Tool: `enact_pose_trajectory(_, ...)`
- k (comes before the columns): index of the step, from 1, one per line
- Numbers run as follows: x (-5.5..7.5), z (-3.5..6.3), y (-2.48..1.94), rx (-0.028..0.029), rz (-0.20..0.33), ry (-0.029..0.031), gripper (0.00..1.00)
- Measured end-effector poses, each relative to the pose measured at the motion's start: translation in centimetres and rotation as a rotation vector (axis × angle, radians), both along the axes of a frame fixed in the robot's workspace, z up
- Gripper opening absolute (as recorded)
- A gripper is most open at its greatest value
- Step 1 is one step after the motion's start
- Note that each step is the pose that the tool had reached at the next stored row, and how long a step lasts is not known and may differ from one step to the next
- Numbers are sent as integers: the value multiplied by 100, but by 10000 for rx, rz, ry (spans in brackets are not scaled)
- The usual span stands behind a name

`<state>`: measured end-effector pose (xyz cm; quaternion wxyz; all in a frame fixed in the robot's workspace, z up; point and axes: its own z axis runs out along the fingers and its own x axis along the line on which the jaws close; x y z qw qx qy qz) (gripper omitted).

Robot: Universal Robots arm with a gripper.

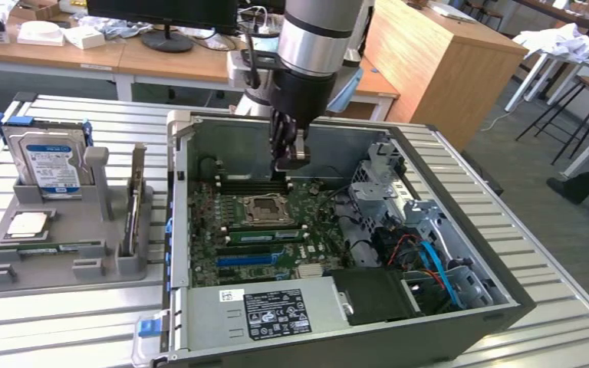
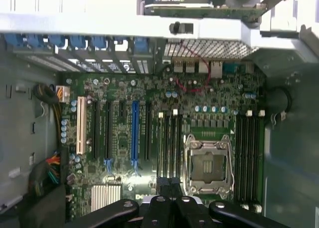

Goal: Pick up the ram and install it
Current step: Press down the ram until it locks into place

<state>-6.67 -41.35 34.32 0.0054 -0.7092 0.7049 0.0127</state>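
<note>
Inside, the gripper (image 1: 292, 157) is hanging over the motherboard (image 1: 264, 230) with fingers pressed together, holding nothing. The ram (image 1: 133, 203) is lying outside in the grey holder (image 1: 59, 261), in front of the CPU.

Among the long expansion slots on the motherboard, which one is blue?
In the wrist view it is the blue slot, between black slots on either side. The white slot at the row's outer end is the only other non-black one.
</note>
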Motion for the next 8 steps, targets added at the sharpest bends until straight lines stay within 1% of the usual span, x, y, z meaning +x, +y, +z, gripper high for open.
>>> enact_pose_trajectory(7,188,0,3,-1,-1,6,10)
enact_pose_trajectory(8,194,0,3,-1,1,6,10)
